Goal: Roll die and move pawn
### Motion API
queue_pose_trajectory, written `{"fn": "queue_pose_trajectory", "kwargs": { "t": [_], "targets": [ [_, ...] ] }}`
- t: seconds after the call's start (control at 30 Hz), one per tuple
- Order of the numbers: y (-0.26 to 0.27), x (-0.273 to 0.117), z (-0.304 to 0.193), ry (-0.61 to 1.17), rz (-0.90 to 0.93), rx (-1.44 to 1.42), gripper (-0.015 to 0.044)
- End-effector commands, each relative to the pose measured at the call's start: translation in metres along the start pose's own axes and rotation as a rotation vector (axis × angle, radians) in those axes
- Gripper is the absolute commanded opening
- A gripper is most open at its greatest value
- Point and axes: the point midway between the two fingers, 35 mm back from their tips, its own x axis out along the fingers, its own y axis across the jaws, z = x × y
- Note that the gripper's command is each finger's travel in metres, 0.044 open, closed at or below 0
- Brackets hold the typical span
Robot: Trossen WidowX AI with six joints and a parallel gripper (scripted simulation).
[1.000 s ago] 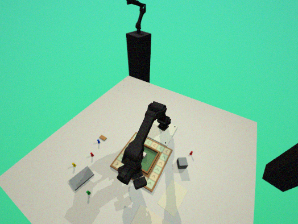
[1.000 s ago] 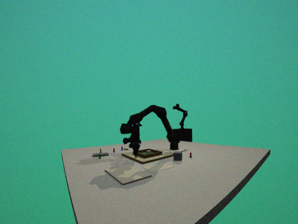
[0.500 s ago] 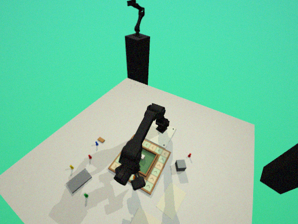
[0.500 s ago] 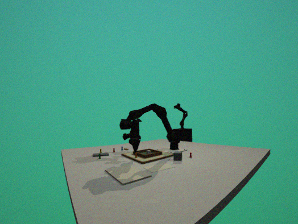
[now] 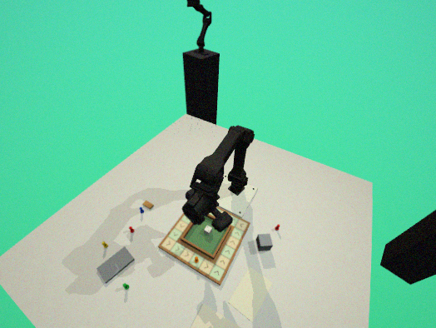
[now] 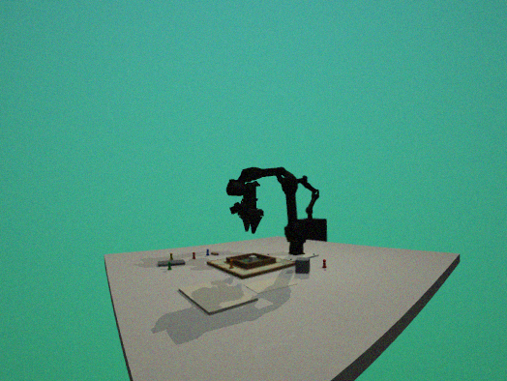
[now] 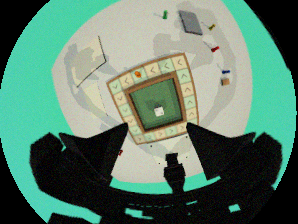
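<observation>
Your claw (image 6: 252,223) hangs wide and holds nothing, high above the board (image 5: 205,246) at frame centre. Die (image 5: 207,229) lies in the green tray (image 5: 195,237). Orange pawn (image 5: 196,259) stands on the board's lower edge squares.

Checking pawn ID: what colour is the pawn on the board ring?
Orange pawn, visible in the wrist view.

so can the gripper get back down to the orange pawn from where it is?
Probably yes. The gripper hangs open and empty, high above the board; the orange pawn stands alone on its outer square.
</observation>
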Motion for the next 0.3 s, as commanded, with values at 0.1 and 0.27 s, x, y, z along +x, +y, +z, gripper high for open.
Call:
{"fn": "queue_pose_trajectory", "kwargs": {
  "t": [0.1, 0.27],
  "targets": [
    [-0.005, -0.005, -0.012, -0.002, 0.000, -0.038, 0.0440],
    [-0.005, -0.005, -0.012, -0.002, 0.000, -0.038, 0.0440]
  ]
}}
